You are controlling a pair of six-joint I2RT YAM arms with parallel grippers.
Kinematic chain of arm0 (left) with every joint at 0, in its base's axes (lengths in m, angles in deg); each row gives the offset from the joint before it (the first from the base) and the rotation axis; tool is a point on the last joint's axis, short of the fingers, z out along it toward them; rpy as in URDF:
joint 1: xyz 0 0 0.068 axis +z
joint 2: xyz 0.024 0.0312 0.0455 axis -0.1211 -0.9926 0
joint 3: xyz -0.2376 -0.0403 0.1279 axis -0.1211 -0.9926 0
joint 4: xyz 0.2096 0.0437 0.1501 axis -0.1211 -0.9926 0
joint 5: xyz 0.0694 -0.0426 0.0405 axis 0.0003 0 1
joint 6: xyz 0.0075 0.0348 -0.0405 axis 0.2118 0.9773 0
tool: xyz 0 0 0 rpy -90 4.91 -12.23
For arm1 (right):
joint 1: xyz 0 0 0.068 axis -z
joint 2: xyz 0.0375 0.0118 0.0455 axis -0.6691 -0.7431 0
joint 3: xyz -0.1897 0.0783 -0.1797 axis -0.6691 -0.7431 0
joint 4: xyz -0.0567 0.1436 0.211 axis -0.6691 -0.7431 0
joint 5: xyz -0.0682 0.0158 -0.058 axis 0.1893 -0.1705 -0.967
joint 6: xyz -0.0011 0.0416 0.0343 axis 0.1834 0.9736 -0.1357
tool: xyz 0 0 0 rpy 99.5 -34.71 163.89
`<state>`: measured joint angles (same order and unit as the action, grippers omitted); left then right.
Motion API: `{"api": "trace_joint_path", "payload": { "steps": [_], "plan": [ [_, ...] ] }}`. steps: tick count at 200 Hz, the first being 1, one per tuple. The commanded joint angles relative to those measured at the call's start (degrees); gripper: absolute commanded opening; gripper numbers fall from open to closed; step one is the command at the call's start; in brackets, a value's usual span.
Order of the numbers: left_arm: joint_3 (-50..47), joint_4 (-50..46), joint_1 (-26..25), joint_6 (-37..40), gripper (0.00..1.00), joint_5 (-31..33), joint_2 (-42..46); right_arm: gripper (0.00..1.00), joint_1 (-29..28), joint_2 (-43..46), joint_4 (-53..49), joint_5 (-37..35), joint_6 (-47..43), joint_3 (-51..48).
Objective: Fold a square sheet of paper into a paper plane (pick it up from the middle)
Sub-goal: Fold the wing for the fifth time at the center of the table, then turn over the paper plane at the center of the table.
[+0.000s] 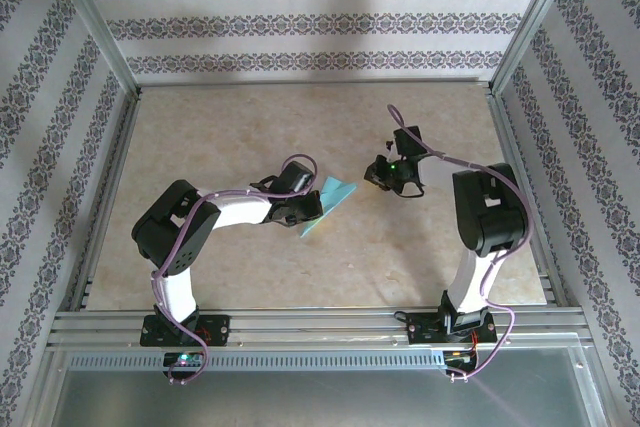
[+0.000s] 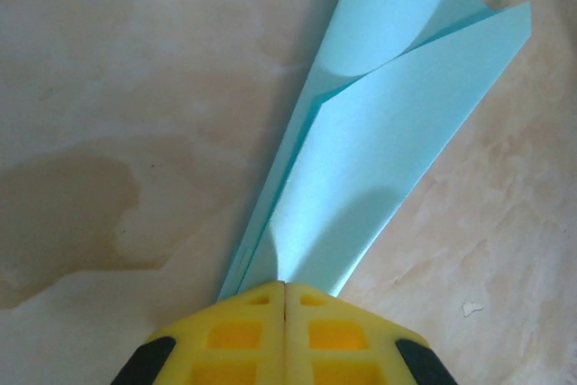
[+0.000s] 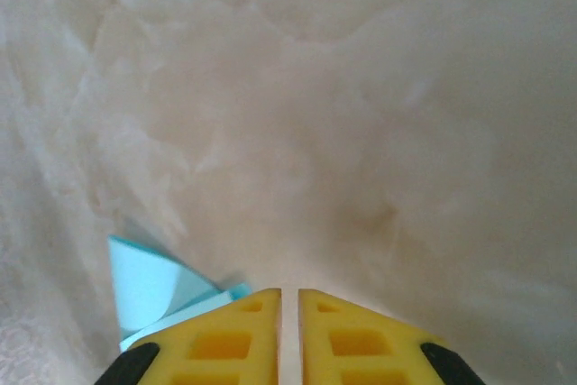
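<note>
From above, the paper plane (image 1: 335,199) under the left hand (image 1: 305,215) on the surface (image 1: 250,127), right hand (image 1: 385,175) near its far end; at left wrist, under closed fingers (image 2: 234,335); at right wrist, parted slightly, empty, beside it.

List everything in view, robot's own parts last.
paper plane: one, light blue, mid-table, lying under the left gripper's fingertips
table: one, beige marbled, under everything
walls: three, white with dark patterned stripes, around the table
cables: two, purple, along the arms
left gripper: one, yellow fingers, shut, empty, on top of the paper plane
right gripper: one, yellow fingers slightly apart, empty, beside the paper plane
</note>
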<state>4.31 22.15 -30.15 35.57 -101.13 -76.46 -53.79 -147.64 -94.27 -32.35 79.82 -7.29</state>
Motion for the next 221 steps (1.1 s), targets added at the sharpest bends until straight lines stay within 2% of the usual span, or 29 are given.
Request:
{"api": "trace_joint_path", "payload": {
  "steps": [1,42,71,92,124,147,191,221],
  "plan": [
    [2.85,-3.65,0.1,2.65,0.11,-1.24,3.92,0.2,-0.96,5.84,-5.11,-4.81,-2.48,0.68],
    [1.65,-4.76,2.36,4.94,0.36,1.67,13.18,0.37,-4.66,13.16,-10.33,-11.57,-2.84,-1.35],
    [-2.77,-6.85,4.96,7.93,0.61,7.66,20.2,0.52,-9.04,15.81,-13.3,-16.2,-1.39,-2.18],
    [-6.26,-8.66,6.91,10.6,0.76,12.85,24.92,0.57,-13.15,15.15,-14.52,-18.44,0.14,-1.24],
    [-11.1,-9.92,10.62,13.06,0.93,17.21,30.64,0.61,-19.06,10.17,-16.64,-22.29,3.26,2.63],
    [-14.4,-10.25,13.79,13.25,1.0,17.85,33.89,0.64,-22.89,6.04,-19.39,-26.31,5.38,6.71],
    [-19.62,-9.72,18.17,11.76,0.99,16.93,38.27,0.65,-28.72,0.29,-24.1,-33.97,8.95,14.36],
    [-20.92,-9.58,19.75,11.31,0.99,14.77,38.74,0.65,-30.43,-3.92,-28.15,-35.82,12.77,19.31]
  ]
}}
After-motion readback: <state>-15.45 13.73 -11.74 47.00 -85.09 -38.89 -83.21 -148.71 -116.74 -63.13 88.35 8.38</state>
